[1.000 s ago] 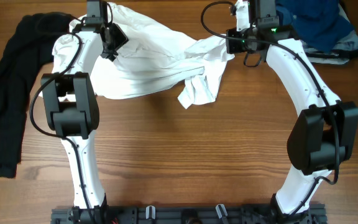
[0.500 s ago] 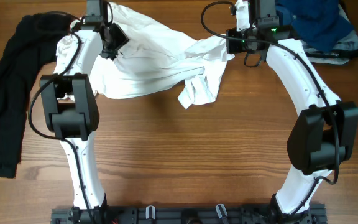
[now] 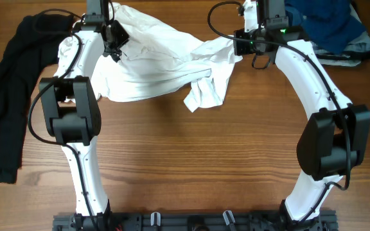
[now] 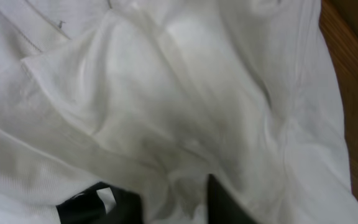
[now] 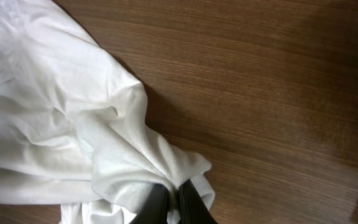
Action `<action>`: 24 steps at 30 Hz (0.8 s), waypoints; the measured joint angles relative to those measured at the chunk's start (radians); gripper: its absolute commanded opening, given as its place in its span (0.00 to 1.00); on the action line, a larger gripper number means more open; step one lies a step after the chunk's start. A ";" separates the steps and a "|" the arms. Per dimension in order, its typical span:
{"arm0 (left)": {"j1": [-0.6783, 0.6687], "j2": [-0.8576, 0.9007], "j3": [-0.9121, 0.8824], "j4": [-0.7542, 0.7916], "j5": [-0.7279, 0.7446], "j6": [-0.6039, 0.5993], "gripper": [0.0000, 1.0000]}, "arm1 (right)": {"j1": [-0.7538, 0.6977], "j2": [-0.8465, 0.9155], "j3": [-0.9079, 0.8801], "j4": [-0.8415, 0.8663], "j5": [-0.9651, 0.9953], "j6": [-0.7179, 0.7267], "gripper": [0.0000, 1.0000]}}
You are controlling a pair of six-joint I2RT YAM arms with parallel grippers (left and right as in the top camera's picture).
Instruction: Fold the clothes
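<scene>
Overhead view of a wooden counter [image 3: 185, 147] with a crumpled white T-shirt [image 3: 153, 64] spread across its far side between two white robot arms [image 3: 82, 160]. The left gripper [image 3: 113, 43] presses into the shirt's left part, its dark fingers [image 4: 222, 205] closed in on a puckered fold of white cloth. The right gripper [image 3: 237, 45] holds the shirt's right end, fingers [image 5: 190, 208] clenched tight on a gathered corner over bare wood. A black garment [image 3: 5, 109] lies along the left edge, a blue garment [image 3: 326, 25] at the far right corner
</scene>
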 measured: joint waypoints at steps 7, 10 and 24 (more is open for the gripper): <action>0.002 -0.019 -0.001 0.064 -0.026 0.040 0.04 | 0.000 0.000 0.000 0.005 0.000 0.000 0.04; 0.007 -0.116 -0.003 0.032 -0.059 0.080 0.04 | -0.007 -0.002 0.000 0.004 -0.015 0.000 0.04; 0.047 -0.795 0.003 -0.025 -0.277 0.207 0.04 | -0.160 -0.320 0.237 -0.308 -0.137 -0.058 0.04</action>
